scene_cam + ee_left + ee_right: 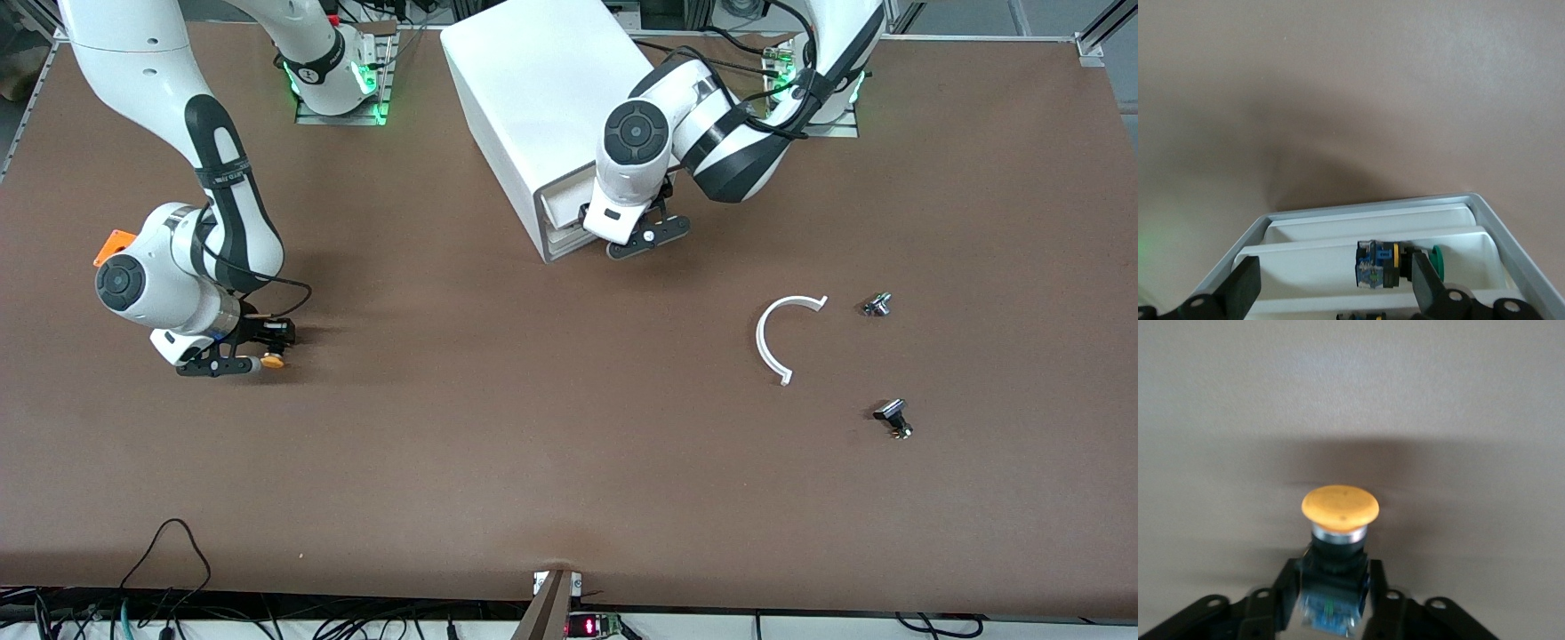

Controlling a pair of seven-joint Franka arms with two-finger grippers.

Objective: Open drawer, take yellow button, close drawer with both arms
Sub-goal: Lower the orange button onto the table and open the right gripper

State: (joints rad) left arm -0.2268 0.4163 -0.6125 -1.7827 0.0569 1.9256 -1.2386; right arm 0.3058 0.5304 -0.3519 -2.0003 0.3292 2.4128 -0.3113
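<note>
- Right gripper (pixel 260 351) is low over the worktop (pixel 533 462) toward the right arm's end, well apart from the cabinet (pixel 524 98).
- Its fingers (pixel 1281 587) sit on either side of the button's black body. The button (pixel 1340 520) has an orange-yellow cap that points away from the wrist. Can't tell whether they're clamped or just letting go.
- Can't tell if the button already rests on the worktop; it looks at or just above the surface.
- Left gripper (pixel 642 233) is at the cabinet front, fingers (pixel 1241 287) spread wide with nothing between them.
- The drawer (pixel 1338 257) is still pulled out a little. The left wrist view shows a green-capped button (pixel 1401 265) lying in its tray.
- Step, as I read it: the button is out of the drawer and being put down; closing is still to do.
- Next: right fingers need to come clear of the button without knocking it, then lift. Left needs to push squarely on the drawer front until flush.
- White C-shaped ring (pixel 782 333) and two small silver-and-black parts (pixel 877 305) (pixel 893 416) lie toward the left arm's end; not involved.
</note>
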